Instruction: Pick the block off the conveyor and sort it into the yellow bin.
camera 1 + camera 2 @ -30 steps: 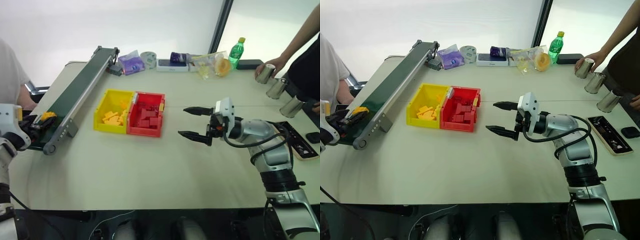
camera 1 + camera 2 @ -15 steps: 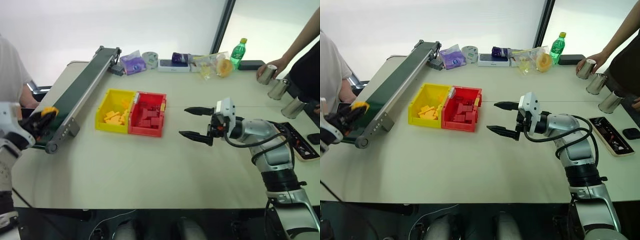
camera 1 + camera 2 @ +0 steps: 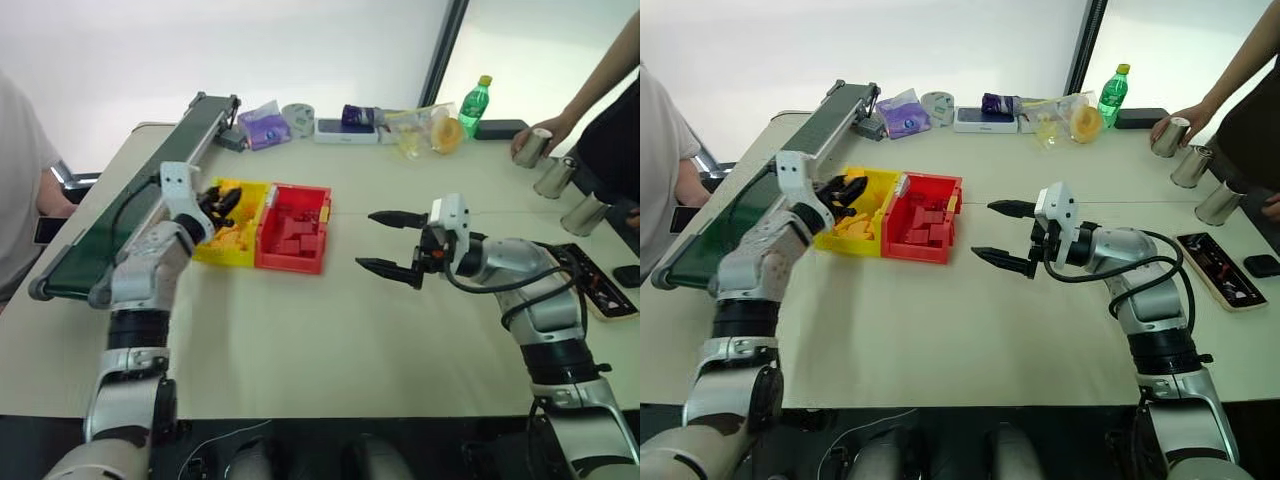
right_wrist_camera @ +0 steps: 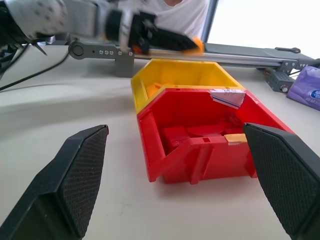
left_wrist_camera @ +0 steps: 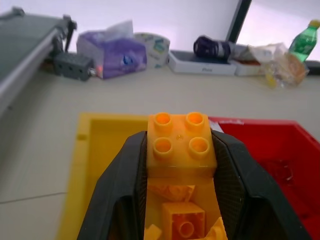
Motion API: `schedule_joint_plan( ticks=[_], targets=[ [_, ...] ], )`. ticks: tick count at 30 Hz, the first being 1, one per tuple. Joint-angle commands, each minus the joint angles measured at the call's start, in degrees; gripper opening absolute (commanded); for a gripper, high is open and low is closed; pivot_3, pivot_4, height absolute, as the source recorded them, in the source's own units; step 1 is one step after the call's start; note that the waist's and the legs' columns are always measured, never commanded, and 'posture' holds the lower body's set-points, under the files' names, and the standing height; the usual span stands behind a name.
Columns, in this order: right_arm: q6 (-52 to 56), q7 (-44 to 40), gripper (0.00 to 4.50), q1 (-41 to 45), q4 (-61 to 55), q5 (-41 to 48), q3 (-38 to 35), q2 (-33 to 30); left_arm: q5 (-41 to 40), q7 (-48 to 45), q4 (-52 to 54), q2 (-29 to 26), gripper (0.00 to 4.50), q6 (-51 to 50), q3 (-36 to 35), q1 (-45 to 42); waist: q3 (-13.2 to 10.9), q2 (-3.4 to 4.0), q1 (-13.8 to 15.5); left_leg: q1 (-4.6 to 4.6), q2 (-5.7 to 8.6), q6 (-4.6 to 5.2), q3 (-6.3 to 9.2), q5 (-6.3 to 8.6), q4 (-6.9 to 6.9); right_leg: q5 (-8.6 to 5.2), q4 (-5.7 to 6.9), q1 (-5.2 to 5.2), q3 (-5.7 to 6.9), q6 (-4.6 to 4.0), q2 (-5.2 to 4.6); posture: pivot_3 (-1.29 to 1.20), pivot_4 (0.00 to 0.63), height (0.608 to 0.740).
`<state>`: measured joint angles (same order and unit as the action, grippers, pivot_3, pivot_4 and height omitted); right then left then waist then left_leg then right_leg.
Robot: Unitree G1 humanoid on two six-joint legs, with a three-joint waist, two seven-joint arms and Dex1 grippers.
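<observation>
At centre-left of the head view the left gripper (image 3: pixel 218 203) pinches the block (image 5: pixel 181 144) between its fingers – studs facing the wrist camera, long axis unclear. It hangs over the yellow bin (image 3: pixel 210 252), with the conveyor (image 3: pixel 150 190) beyond at upper left. At centre-right the right gripper (image 3: pixel 392 243) points at the bins, jaws spread and holding nothing.

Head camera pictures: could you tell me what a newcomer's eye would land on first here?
Probably the left gripper, shut on the yellow-orange block and poised over the yellow bin, which already holds similar blocks. Beside it sits the joined red bin, and the open right gripper hangs level above the table, pointing at the bins. The green conveyor runs along the table's left edge.
</observation>
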<state>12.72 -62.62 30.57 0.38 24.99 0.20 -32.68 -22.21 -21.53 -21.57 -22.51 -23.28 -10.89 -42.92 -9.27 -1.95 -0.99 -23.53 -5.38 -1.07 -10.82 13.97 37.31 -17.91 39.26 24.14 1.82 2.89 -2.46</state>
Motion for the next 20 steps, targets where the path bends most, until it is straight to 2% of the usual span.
schedule_joint_plan(
  ticks=[1, 2, 3, 6, 10, 15, 20],
  targets=[
    [-0.8, 0.7, 4.50, -1.5, -3.3, 0.8, -2.3, -0.8, 3.0, -1.4, -1.7, -1.5, 3.68, 5.2, 0.3, -2.9, 0.0, 0.01, -0.1, 0.00, -0.01, -0.01, 0.00, -0.01, -0.02, 0.00, 0.00, 0.02, 0.00, 0.00, 0.02, 0.00, 0.150, 0.740],
    [-0.7, 1.0, 4.50, -1.9, -3.7, 0.9, -2.4, -0.8, 2.4, -2.2, -1.2, -1.6, 4.18, 5.2, -0.1, -2.8, 0.0, 0.02, -0.2, 0.01, -0.01, -0.02, 0.00, -0.01, -0.04, 0.00, 0.00, 0.03, 0.00, 0.00, 0.02, 0.00, 0.150, 0.740],
    [-0.7, 1.1, 4.50, -2.2, -3.9, 0.9, -2.6, -0.9, 1.7, -3.3, -0.3, -1.9, 4.48, 5.6, -0.6, -2.4, 0.0, 0.02, -0.1, 0.01, -0.01, -0.04, -0.02, -0.02, -0.06, 0.00, 0.00, 0.06, -0.01, 0.00, 0.02, 0.00, 0.150, 0.740],
    [-0.7, 1.3, 4.50, -2.8, -4.3, 0.9, -2.7, -0.9, -0.9, -5.9, 4.1, -3.8, 4.48, 4.9, -3.2, 0.2, 0.0, 0.02, -0.2, 0.01, -0.02, -0.04, -0.03, -0.03, -0.05, 0.00, 0.00, 0.06, -0.01, 0.00, 0.01, 0.00, 0.150, 0.740],
    [-0.7, 1.3, 4.50, -2.6, -4.0, 0.8, -2.5, -0.9, -6.4, -12.3, 16.1, -9.0, 4.48, -0.9, -5.6, 8.2, 0.0, 0.03, -0.3, 0.01, -0.17, -0.05, -0.03, -0.03, -0.07, 0.00, 0.01, 0.07, -0.04, 0.00, -0.03, 0.00, 0.150, 0.740],
    [-1.0, -0.1, 4.50, -0.5, -1.9, 0.6, -1.8, -0.9, -16.9, -19.2, 31.8, -17.5, 4.48, -10.0, -14.9, 23.8, 0.0, 0.04, -0.2, 0.01, -0.20, -0.06, -0.02, -0.03, -0.04, 0.00, 0.02, 0.05, -0.07, 0.00, -0.08, 0.00, 0.150, 0.740],
    [-1.0, -1.1, 4.50, 1.2, -0.4, 0.4, -1.1, -0.5, -16.0, -20.4, 35.4, -22.5, 4.48, -10.2, -21.2, 34.6, 0.0, 0.04, 0.1, 0.05, -0.18, -0.06, 0.08, -0.03, -0.03, -0.01, 0.02, -0.05, -0.04, -0.02, -0.11, 0.00, 0.150, 0.740]
  ],
)
